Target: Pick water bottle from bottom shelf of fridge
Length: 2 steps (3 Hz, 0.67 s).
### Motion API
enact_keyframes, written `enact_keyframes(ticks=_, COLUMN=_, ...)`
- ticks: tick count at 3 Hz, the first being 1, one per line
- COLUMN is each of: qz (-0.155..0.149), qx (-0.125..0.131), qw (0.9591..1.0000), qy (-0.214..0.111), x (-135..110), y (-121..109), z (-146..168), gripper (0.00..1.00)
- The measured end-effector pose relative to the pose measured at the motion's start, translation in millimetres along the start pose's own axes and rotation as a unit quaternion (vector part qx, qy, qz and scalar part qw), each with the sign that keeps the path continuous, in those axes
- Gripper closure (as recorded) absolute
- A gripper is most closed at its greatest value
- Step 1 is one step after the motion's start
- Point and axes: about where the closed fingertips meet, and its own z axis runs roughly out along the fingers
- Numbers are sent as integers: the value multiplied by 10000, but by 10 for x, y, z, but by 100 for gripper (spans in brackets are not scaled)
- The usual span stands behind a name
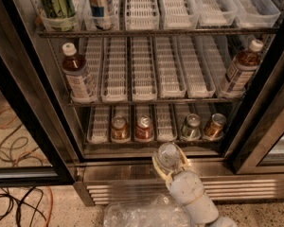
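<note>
The gripper (170,163) sits low before the fridge (36,109), its fingers clenched around the water bottle (167,153), which is clear of the racks and over the sill. Just behind it is the bottom shelf (100,126) — two cans (119,128) behind-left, two cans (214,126) behind-right. The grille (128,189) lies beneath it.

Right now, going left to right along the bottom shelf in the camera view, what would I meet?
A brown can, a red can, a silver can, a gold can. The water bottle is off the bottom shelf, held by the gripper before the fridge base.
</note>
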Motion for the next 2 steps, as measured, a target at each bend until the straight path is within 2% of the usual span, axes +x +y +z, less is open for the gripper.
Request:
enact_keyframes(ticks=1, qz=-8, qx=-359, qw=9994, qy=-10, x=-458, y=281, z=-250, gripper=100)
enact_keyframes(ticks=2, qz=-38, qx=-365, qw=9993, qy=3, x=-478, y=298, z=-276, gripper=100)
